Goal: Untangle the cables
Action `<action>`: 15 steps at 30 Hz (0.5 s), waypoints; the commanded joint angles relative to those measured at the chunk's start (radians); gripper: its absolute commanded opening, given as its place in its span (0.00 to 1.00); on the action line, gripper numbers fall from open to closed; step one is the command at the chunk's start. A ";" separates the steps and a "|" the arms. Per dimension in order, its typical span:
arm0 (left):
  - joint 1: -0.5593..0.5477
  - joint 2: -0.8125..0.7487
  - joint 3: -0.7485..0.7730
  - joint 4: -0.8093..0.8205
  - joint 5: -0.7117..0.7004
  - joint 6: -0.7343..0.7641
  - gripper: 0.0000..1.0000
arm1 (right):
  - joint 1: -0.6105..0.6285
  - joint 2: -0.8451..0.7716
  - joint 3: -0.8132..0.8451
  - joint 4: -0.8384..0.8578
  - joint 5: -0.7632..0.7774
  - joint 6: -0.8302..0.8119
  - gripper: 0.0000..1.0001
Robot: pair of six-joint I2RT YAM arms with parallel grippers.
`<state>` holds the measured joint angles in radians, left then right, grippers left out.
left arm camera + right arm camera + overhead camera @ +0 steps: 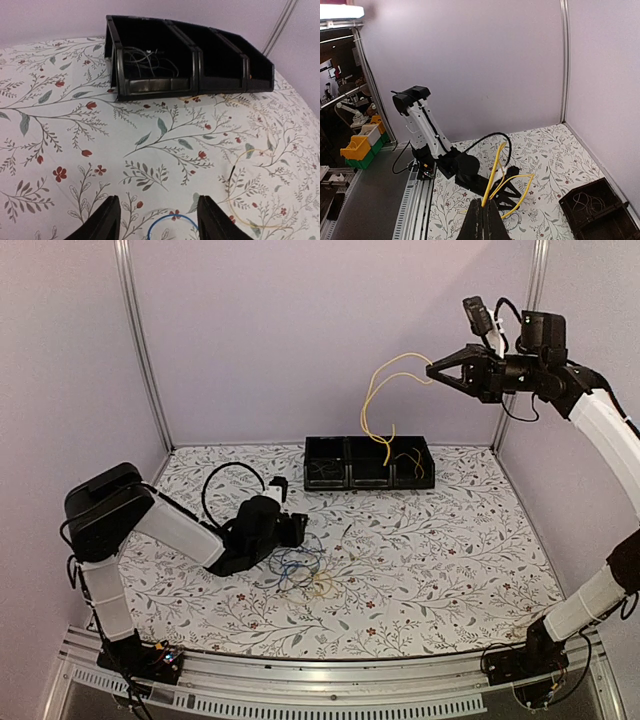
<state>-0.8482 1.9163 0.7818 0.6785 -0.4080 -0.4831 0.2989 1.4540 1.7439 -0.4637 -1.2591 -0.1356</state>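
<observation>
- So, how far along?
- Partway, I'd judge. The right claw [437, 368] is pinched tight on the yellow cable [368, 400], high over the bench [460, 550]. The cable's lower end hangs in the air, clear of the black three-compartment bin [327, 441]. The left section holds thin dark and whitish cables [145, 57].
- And what's left?
- The tangle [300, 566] lies on the bench just beside the left claw [299, 529]: blue, pale yellow and something darker, with the loops crossing. By my reading, that lot needs parting.
- Left claw's state?
- Its fingers [106, 222] stand apart with nothing gripped. A blue cable loop [172, 225] lies on the bench right below the gap.
- Does any view tell more than the others?
- The left wrist best shows the left section's contents, plus a pale yellowish loop [252, 200] off to one side. The right wrist shows the yellow cable clamped at the fingertips and doubled into loops. Overhead is too distant for that detail, but it alone takes in both arms, bin and pile together.
</observation>
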 commanded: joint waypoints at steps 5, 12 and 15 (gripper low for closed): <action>-0.003 -0.336 0.003 -0.134 0.101 0.086 0.57 | -0.020 0.096 -0.153 0.024 0.256 -0.107 0.00; 0.006 -0.516 0.117 -0.421 0.105 0.159 0.60 | -0.084 0.224 -0.167 0.050 0.319 -0.174 0.00; 0.011 -0.549 0.197 -0.504 0.143 0.199 0.60 | -0.126 0.294 -0.136 0.065 0.324 -0.163 0.00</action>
<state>-0.8463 1.4151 0.8845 0.3527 -0.3157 -0.3580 0.2264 1.6657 1.5772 -0.4335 -0.9787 -0.2779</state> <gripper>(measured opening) 0.597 0.016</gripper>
